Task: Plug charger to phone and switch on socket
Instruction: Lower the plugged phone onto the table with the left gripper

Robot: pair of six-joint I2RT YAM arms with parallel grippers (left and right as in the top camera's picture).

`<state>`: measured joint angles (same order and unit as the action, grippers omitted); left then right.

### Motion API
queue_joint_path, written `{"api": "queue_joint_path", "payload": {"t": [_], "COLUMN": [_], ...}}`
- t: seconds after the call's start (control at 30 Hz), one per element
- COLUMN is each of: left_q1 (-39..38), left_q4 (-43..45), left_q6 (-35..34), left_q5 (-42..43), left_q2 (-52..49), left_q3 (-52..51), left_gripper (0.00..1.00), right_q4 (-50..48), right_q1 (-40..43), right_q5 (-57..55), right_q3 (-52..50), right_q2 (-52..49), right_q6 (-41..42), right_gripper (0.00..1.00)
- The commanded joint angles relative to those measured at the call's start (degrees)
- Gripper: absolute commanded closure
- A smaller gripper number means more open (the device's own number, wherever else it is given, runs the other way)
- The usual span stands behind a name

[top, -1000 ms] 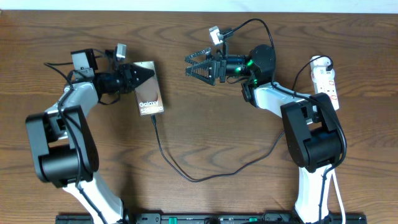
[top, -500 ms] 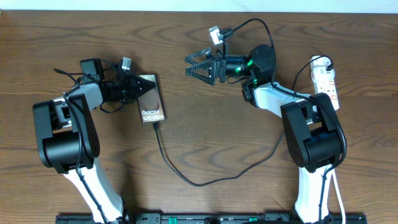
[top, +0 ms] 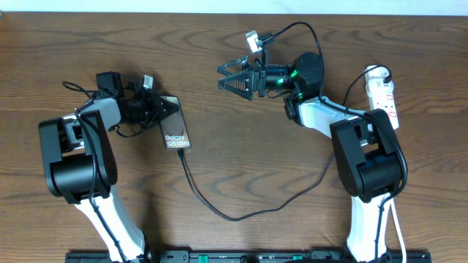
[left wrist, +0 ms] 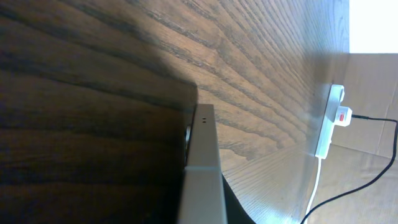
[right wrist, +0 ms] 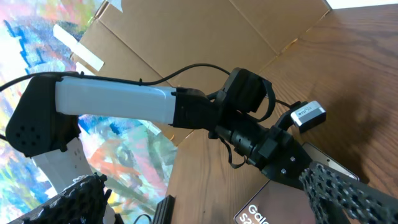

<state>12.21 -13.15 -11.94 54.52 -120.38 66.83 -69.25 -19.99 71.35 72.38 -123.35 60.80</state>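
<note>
The phone (top: 175, 130) lies on the wooden table at the left, lettering up. My left gripper (top: 164, 107) is shut on its far edge. In the left wrist view only the phone's pale side edge (left wrist: 202, 174) shows between the jaws. The charger cable (top: 219, 212) meets the phone's near edge and loops across the table towards the right arm. The socket (top: 384, 95) lies at the far right with its white cord, and also shows in the left wrist view (left wrist: 329, 121). My right gripper (top: 220, 77) is open and empty, held above the table's middle, pointing at the phone (right wrist: 273, 211).
Brown cardboard (right wrist: 205, 37) stands beyond the table's left and right edges. The left arm (right wrist: 124, 102) crosses the right wrist view. A black rail (top: 241, 256) runs along the table's front edge.
The left arm has swung round and turned the phone slightly, shifting it a little left and towards the front. The cable followed. The right arm has not moved.
</note>
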Motion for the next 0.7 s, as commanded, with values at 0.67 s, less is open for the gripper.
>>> {"api": "queue_joint_path", "payload": {"t": [0.67], "left_q1": [-0.1], "left_q4": [-1.9], "left_q6": [0.8], "left_q5": [-4.2], "left_q2": [-0.2], "left_q3": [-1.9], "left_gripper": [0.73], "right_q4": [-0.1], "right_q1": [0.0], "right_q5": [0.2], "right_q3": [1.0], "right_q2": [0.8], "right_q6": [-0.6], "right_gripper": [0.01]}}
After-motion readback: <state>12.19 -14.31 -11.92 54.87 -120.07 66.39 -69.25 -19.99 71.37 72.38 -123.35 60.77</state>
